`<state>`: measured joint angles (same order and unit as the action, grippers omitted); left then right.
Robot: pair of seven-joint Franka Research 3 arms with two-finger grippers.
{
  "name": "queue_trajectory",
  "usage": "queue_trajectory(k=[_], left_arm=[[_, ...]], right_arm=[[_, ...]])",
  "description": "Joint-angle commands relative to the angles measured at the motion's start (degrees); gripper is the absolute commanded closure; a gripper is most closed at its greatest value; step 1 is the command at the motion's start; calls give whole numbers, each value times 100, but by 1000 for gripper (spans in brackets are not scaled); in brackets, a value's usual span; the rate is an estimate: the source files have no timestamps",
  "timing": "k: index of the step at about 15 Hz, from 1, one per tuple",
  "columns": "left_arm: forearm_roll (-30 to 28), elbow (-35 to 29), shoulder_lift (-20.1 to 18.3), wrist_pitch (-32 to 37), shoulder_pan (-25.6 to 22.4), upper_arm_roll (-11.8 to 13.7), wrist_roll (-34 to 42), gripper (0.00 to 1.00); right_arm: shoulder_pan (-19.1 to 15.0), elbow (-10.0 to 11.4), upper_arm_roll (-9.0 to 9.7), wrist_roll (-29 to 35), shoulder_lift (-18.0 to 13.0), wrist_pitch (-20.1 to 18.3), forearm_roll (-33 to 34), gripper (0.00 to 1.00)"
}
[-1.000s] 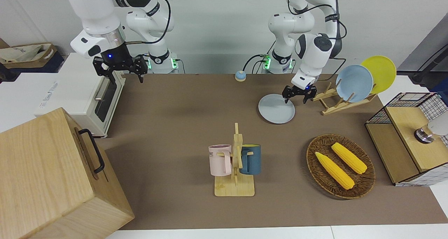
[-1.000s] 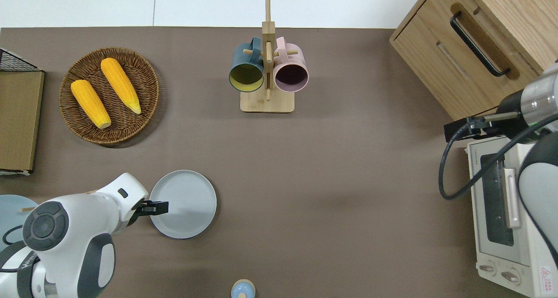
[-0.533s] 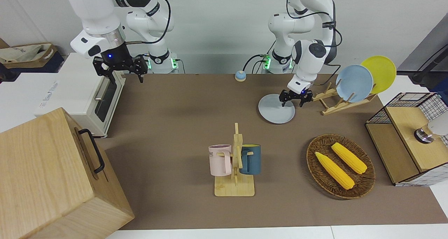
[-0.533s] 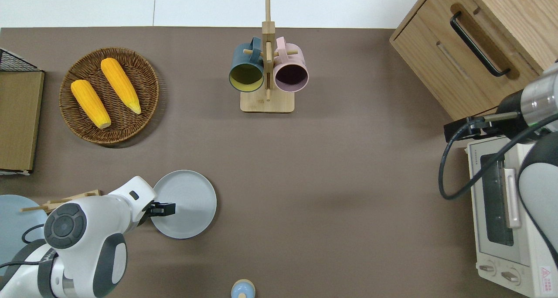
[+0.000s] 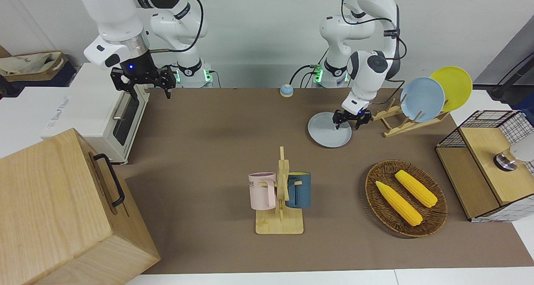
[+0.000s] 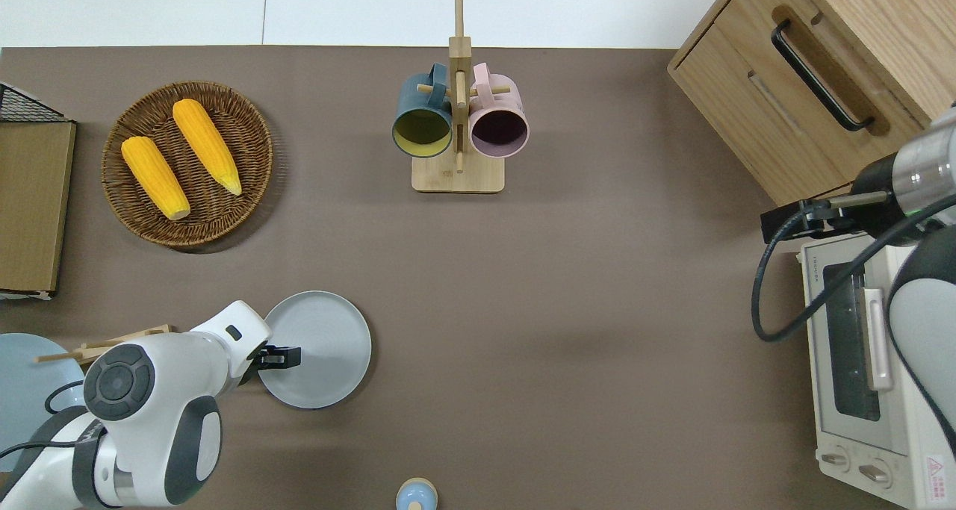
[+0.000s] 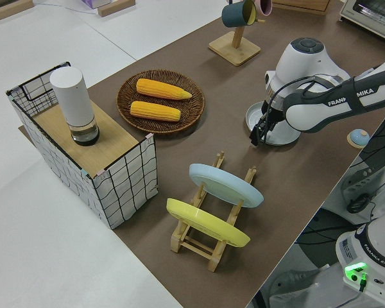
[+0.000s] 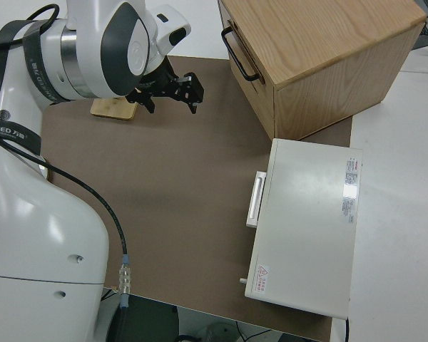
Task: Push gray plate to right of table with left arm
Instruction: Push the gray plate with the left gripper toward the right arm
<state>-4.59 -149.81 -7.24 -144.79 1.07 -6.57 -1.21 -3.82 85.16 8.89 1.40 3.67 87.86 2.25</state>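
**Plate sits on the push side of my fingers**

My left gripper [image 6: 287, 358] is low over the gray plate [image 6: 321, 346], at the rim toward my arm's end of the table [image 6: 560, 308]. Most of the plate lies toward the right arm's end. My jaws are apart. My right arm is parked.

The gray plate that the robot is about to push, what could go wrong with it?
The left pincer sits at the gray plate rim, at the end toward the left arm. Pressing off-centre, it might ride over the low rim, or the plate may spin instead of sliding. A crooked push could send it toward the mug rack, which stands farther from the robots.
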Motion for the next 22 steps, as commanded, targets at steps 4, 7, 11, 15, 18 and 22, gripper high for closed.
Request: queue_trajectory(k=[4,7,11,15,18,22], left_arm=[[-69,-83,12,-164,7,51,33,1000],[-69,-83,12,-164,-1,60,33,1000],[-69,-74,21,-155,16,60,-28,1000],[-69,-48,38,-155,322,42,-615,1000],[-60,-4,152,-164,770,42,-1283,1000],[-60,162,319,-164,1438,42,-2249,1000]], right_arm=[[-4,-8,-1,18,-33,-59,-40,17],[-4,-8,-1,18,-33,-59,-40,17],[-4,-8,-1,27,-33,-67,-40,17],[-4,-8,-1,18,-33,-59,-40,17],[-4,-8,-1,27,-33,-59,-40,17],[-4,-8,-1,18,-33,-59,-40,17]])
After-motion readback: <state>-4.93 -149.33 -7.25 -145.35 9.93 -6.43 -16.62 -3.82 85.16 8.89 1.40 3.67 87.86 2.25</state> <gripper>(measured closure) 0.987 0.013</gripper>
